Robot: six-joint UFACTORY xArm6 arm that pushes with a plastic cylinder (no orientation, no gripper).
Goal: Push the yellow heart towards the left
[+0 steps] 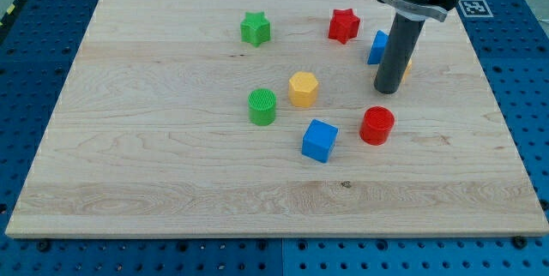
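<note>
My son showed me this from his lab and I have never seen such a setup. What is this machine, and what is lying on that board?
This is a robot arm seen by one camera. Its end effector is only a dark rod; my tip slides on the wooden board and holds nothing. Blocks: green star, red star, yellow hexagonal block, green cylinder, blue cube, red cylinder. The rod partly hides a blue block and a yellow sliver, perhaps the heart.

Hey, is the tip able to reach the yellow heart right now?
Likely yes: my tip sits beside a yellow sliver, probably the heart, mostly hidden behind the rod; nothing seems to stand between them.
</note>
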